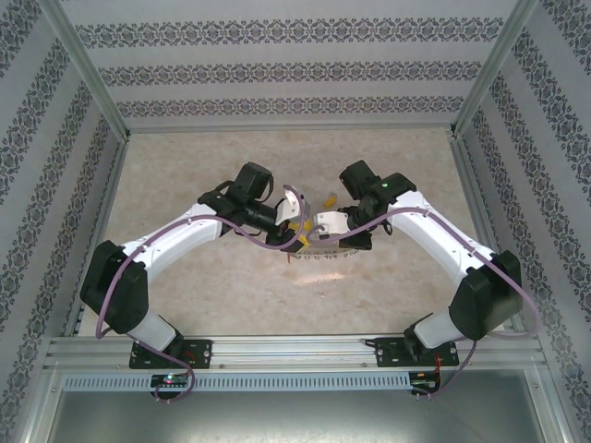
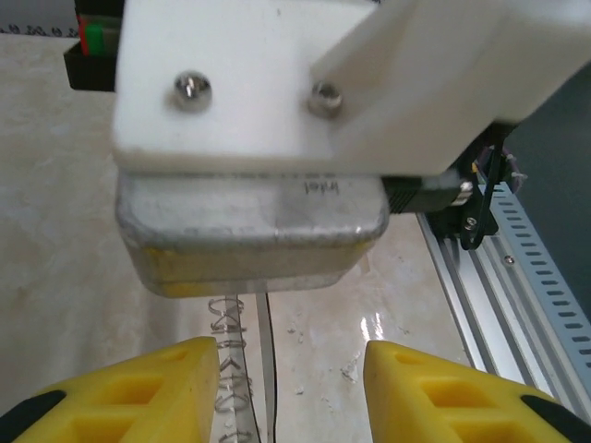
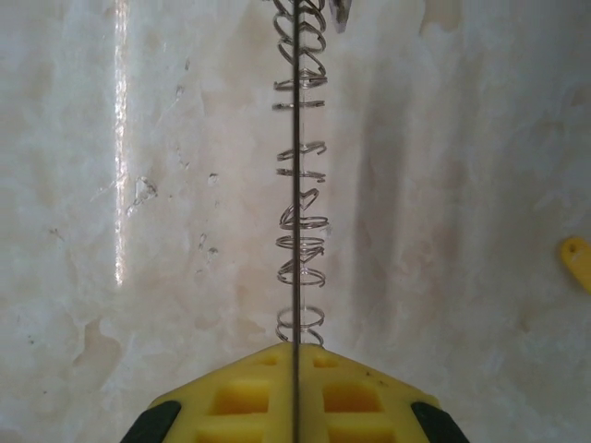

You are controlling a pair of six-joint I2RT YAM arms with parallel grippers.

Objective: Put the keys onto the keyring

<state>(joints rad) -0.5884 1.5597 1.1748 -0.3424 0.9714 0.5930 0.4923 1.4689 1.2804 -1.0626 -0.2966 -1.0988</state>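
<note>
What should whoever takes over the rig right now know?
Left gripper: open, with the keyring's wire and links running between its fingertips, ungripped.
Right gripper: shut on the keyring, whose wire runs straight out from it above the table.
A yellow piece at the edge of the right wrist view may be a key; cannot tell.
Done: ring held. No key shows on the stretch of ring in view.
Left: pick up each key and thread it on.
</note>
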